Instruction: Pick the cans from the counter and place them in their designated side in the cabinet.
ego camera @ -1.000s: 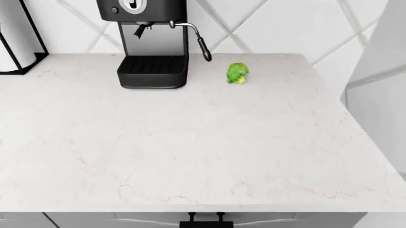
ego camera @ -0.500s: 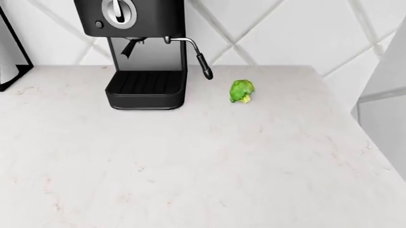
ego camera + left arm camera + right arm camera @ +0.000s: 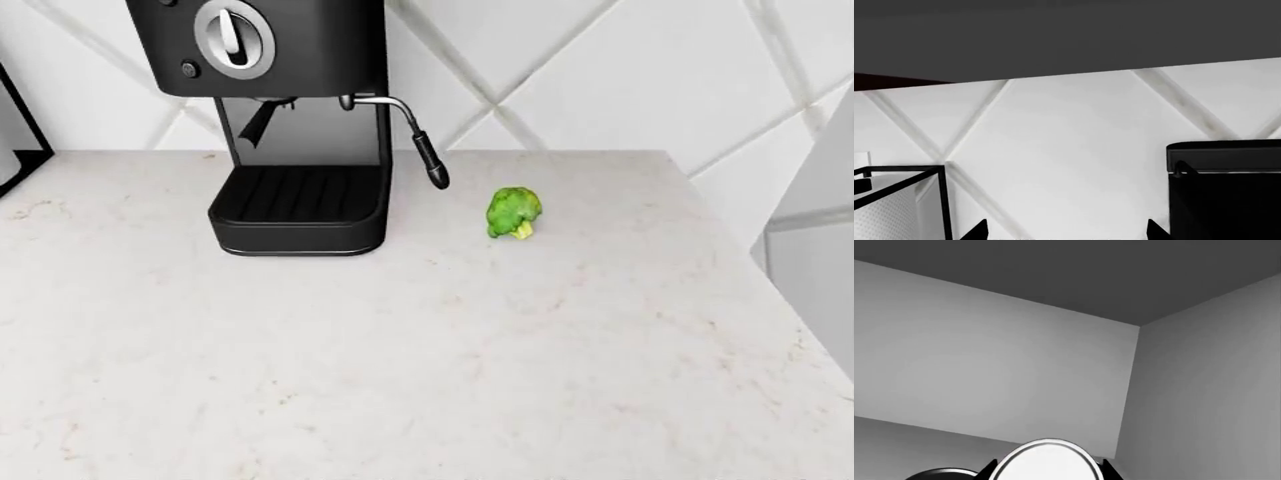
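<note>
compared with a second ago the black espresso machine [image 3: 287, 120] and green broccoli floret [image 3: 511, 213] sit lower on the white marble-look counter [image 3: 427, 380], no cans show there, the right gripper [image 3: 1047, 471] seems to clasp a round white-topped can [image 3: 1045, 460], the left gripper [image 3: 1064, 234] stands wide and empty, so i would keep the can upright and find the cabinet.

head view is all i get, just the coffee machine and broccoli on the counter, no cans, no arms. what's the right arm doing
observer: in the right wrist view a round white object sits between the right fingers, facing plain grey walls that meet in a corner.
operator: is it a can
observer: can't tell, only a rounded white face with a dark rim shows. a second dark-rimmed round thing peeks in beside it.
operator: and the left
observer: the left fingers are apart with nothing between them, pointing at the tiled wall between a paper towel holder and the coffee machine.
</note>
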Tool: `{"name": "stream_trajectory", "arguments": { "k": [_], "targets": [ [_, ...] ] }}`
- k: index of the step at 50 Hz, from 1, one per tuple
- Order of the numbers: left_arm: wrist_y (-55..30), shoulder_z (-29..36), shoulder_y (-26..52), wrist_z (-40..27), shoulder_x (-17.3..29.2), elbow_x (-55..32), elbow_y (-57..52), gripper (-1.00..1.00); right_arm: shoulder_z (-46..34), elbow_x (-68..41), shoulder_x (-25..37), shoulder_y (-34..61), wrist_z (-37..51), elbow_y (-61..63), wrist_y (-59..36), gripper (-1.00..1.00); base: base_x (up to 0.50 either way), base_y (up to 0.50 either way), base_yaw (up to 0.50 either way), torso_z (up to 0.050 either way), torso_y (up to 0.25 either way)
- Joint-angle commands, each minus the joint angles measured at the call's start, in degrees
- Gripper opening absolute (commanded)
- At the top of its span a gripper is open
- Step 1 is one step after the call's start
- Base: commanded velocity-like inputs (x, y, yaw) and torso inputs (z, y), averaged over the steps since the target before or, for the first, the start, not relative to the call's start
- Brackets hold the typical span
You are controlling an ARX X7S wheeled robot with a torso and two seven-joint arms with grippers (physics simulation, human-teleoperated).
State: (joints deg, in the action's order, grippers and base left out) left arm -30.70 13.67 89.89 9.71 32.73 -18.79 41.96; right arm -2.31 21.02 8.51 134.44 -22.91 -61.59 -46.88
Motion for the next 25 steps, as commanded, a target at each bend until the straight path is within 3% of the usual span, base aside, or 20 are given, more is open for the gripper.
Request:
{"name": "stream_trajectory", "arguments": {
  "k": [1,12,13,25],
  "targets": [
    [0.13,-0.02,-0.41,-0.22,0.01,0.03,-0.15,1.00,-0.25,0.09,-0.04,0.56,-0.37,0.58,0.49,-1.00,0.00,0.00,0.00,0.000,0.000],
    [-0.21,-0.09,-0.35,-0.28,0.16,-0.09,-0.62,1.00,-0.25,0.09,-0.04,0.56,-0.37,0.58,0.49,-1.00,0.00,0.00,0.00,0.000,0.001],
    [-0.18,-0.09,-0.36,-0.28,0.14,-0.08,-0.60,1.00,-0.25,0.09,-0.04,0.56,-0.37,0.58,0.49,1.00,0.00,0.00,0.00,0.000,0.000],
    [0.84,-0.05,-0.29,-0.35,-0.25,0.11,0.41,1.00,-0.25,0.09,-0.04,0.56,-0.37,0.58,0.49,1.00,0.00,0.00,0.00,0.000,0.000]
  ]
}}
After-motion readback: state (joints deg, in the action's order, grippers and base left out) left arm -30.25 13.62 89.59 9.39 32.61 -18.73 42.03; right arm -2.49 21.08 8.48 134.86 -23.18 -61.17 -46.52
